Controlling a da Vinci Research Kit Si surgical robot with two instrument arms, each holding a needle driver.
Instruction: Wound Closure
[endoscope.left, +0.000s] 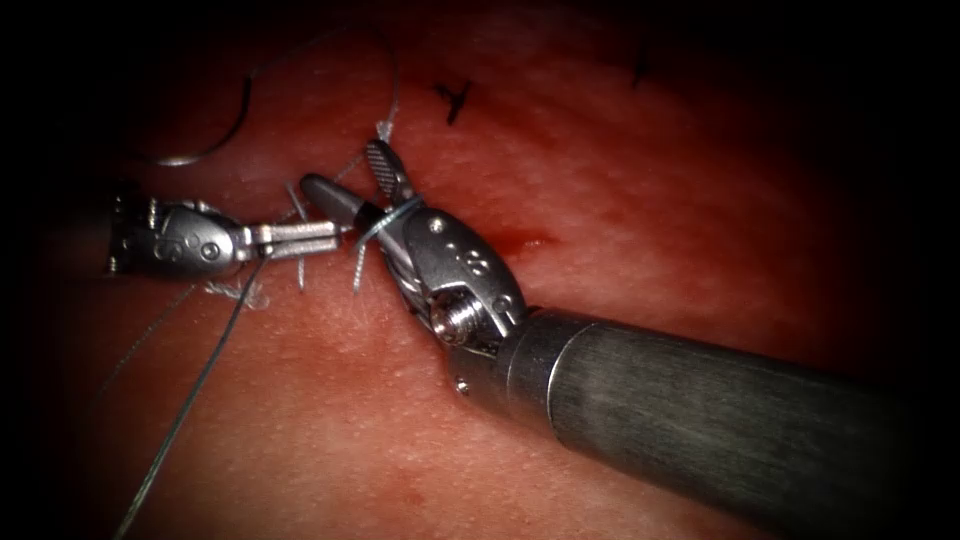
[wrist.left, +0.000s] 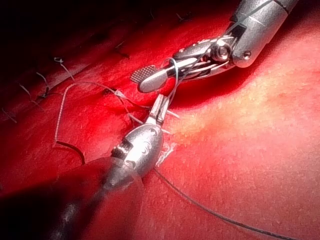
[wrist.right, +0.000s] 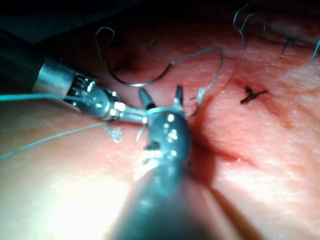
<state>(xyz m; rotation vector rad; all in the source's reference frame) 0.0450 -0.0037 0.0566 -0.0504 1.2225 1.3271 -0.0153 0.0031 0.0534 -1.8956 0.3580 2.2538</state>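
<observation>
Landmark: right arm's steel pincer (endoscope.left: 365, 185), jaws spread wide, holding nothing; a loop of thin grey-blue thread (endoscope.left: 385, 215) is wrapped around it behind the jaws.

Left arm's steel pincer (endoscope.left: 335, 238) lies just left of it, tips almost touching, long axis level, closed on the thread.

Curved steel needle (endoscope.left: 215, 140) lies free on the pink-red tissue (endoscope.left: 650, 200), well up-left of the landmark, not in the tissue. Open room lies below the landmark.

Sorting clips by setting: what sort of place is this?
Likely a suturing practice bench: two wristed tools, left shut on thread, right open with thread looped around it, over tissue; needle lies free.
</observation>
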